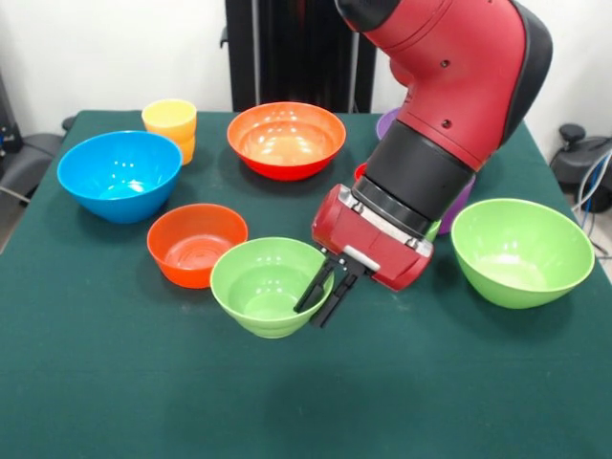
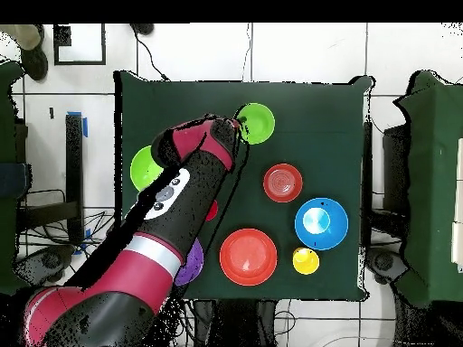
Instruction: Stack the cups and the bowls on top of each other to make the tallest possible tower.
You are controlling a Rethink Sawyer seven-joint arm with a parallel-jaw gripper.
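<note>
The arm is leaning in from the top of the front view, and its gripper [image 1: 320, 298] is pinching the rim of a small light-green bowl [image 1: 263, 285], one black finger inside the bowl and one outside, closed narrow on the wall. That bowl looks lifted and tilted a bit toward the camera (hard to be sure how far off the table [image 1: 115, 382] it is sitting). In the overhead view the same green bowl [image 2: 257, 123] is showing right at the tip of the gripper [image 2: 237, 129], near the table's far edge.

Just beside it, touching or nearly touching in the front view, a small orange-red bowl [image 1: 195, 243] is sitting upright. Behind that a big blue bowl [image 1: 120, 174] is standing near the left edge, with a yellow cup [image 1: 170, 120] just behind it; the cup seems to be sitting on something orange-yellow, I can't tell what. A large orange bowl [image 1: 286, 139] is resting at the back middle. A large light-green bowl [image 1: 521, 251] is sitting alone on the right side, well apart from the gripper.

A purple bowl [image 1: 459, 206] is peeking out behind the arm, mostly hidden, and a sliver of something red is showing next to it. No other tower is standing anywhere I can see; everything else is spread out singly across the green cloth.
</note>
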